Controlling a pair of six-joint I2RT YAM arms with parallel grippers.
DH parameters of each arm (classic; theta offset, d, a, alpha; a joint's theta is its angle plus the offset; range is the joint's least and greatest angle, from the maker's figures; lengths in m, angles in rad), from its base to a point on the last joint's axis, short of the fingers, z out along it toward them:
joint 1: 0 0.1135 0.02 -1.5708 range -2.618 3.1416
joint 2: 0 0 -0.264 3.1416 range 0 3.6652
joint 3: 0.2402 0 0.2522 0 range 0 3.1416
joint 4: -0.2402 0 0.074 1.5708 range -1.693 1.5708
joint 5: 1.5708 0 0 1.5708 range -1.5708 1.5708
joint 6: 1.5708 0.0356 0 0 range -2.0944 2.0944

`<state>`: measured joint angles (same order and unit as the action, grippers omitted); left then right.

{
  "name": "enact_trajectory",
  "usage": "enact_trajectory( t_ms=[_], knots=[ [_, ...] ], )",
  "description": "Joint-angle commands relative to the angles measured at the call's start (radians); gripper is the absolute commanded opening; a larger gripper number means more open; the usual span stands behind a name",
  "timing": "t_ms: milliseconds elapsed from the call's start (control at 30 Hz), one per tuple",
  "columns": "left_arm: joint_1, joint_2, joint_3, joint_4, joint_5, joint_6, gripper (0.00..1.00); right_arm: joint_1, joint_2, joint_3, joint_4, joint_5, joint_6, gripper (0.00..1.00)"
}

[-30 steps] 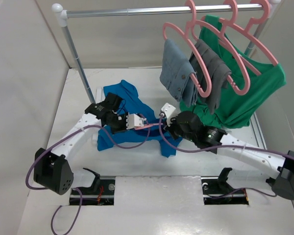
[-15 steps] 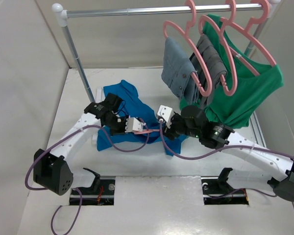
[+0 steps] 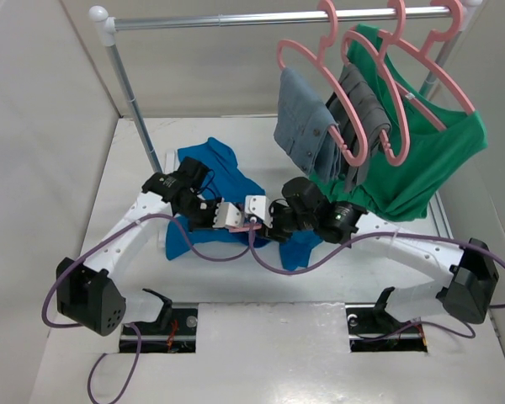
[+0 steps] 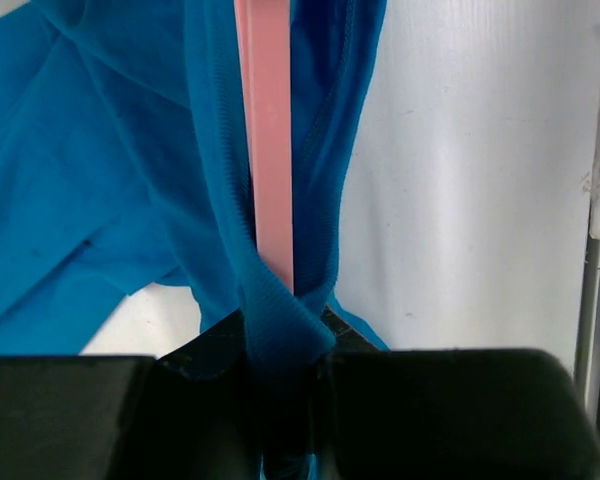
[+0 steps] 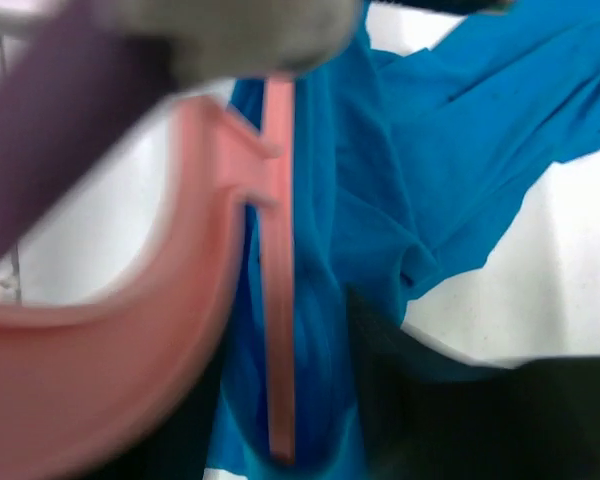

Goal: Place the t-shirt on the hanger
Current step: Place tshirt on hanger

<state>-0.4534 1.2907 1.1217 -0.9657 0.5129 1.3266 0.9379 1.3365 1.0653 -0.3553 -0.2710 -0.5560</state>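
The bright blue t-shirt (image 3: 209, 167) lies crumpled on the white table, with a fold (image 3: 300, 249) under my right arm. My left gripper (image 3: 240, 220) is shut on the shirt's ribbed collar (image 4: 280, 320). The pink hanger bar (image 4: 265, 150) runs straight up from those jaws, inside the collar. My right gripper (image 3: 268, 225) sits right against the left one. In the right wrist view its jaws stand apart around the hanger bar (image 5: 278, 300) and blue cloth (image 5: 460, 150), and the hanger's blurred shoulder (image 5: 100, 350) curves at the left. Most of the hanger is hidden from above.
A clothes rail (image 3: 261, 17) spans the back, its left post (image 3: 130, 93) standing close to the shirt. Three pink hangers (image 3: 353, 143) hang at its right end with grey trousers (image 3: 307, 130) and a green shirt (image 3: 429, 160), just behind my right arm.
My right gripper has opened and moved left and nearer, up against the left gripper. The hung clothes have swung slightly. The left gripper keeps its hold.
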Motion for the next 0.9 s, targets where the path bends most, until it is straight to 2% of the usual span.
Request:
enact_trajectory(
  t_ms=[0, 33, 100, 133, 467, 533, 567, 600, 667, 700, 767, 833, 867],
  knots=[
    [0.004, -0.044, 0.038, -0.044, 0.079, 0.023, 0.0, 0.006, 0.007, 0.009, 0.099, 0.003, 0.007, 0.44],
    [0.013, -0.044, 0.047, -0.044, 0.079, 0.032, 0.0, 0.006, 0.022, 0.009, 0.099, 0.003, 0.007, 0.24],
    [0.024, -0.053, 0.047, -0.044, 0.088, 0.033, 0.0, 0.006, 0.023, 0.022, 0.099, 0.003, 0.018, 0.07],
    [0.041, -0.053, 0.047, -0.044, 0.075, 0.043, 0.0, 0.006, 0.023, 0.022, 0.089, 0.003, 0.028, 0.01],
    [0.142, 0.001, 0.016, 0.009, -0.024, 0.049, 0.01, 0.006, -0.25, -0.182, 0.098, 0.062, 0.09, 0.0],
    [0.142, 0.016, 0.026, -0.004, -0.004, 0.04, 0.11, 0.006, -0.275, -0.182, 0.098, 0.072, 0.099, 0.0],
    [0.142, 0.027, 0.05, -0.004, 0.009, 0.04, 0.18, 0.006, -0.275, -0.182, 0.089, 0.072, 0.099, 0.0],
    [0.142, 0.027, 0.061, -0.013, 0.022, 0.03, 0.32, 0.006, -0.275, -0.17, 0.078, 0.072, 0.099, 0.0],
    [0.142, 0.036, 0.087, -0.022, 0.082, 0.017, 0.45, 0.006, -0.264, -0.14, 0.059, 0.063, 0.099, 0.0],
    [0.142, 0.036, 0.119, -0.022, 0.104, 0.002, 0.48, 0.006, -0.243, -0.105, 0.037, 0.062, 0.099, 0.0],
    [0.142, 0.036, 0.148, -0.013, 0.156, -0.046, 0.61, 0.006, -0.221, -0.071, 0.024, 0.053, 0.099, 0.0],
    [0.142, 0.023, 0.184, 0.008, 0.18, -0.081, 0.68, 0.006, -0.2, -0.033, -0.005, 0.053, 0.099, 0.0],
    [0.142, 0.009, 0.194, 0.009, 0.19, -0.116, 0.69, 0.006, -0.2, -0.019, -0.005, 0.053, 0.11, 0.0]
  ],
)
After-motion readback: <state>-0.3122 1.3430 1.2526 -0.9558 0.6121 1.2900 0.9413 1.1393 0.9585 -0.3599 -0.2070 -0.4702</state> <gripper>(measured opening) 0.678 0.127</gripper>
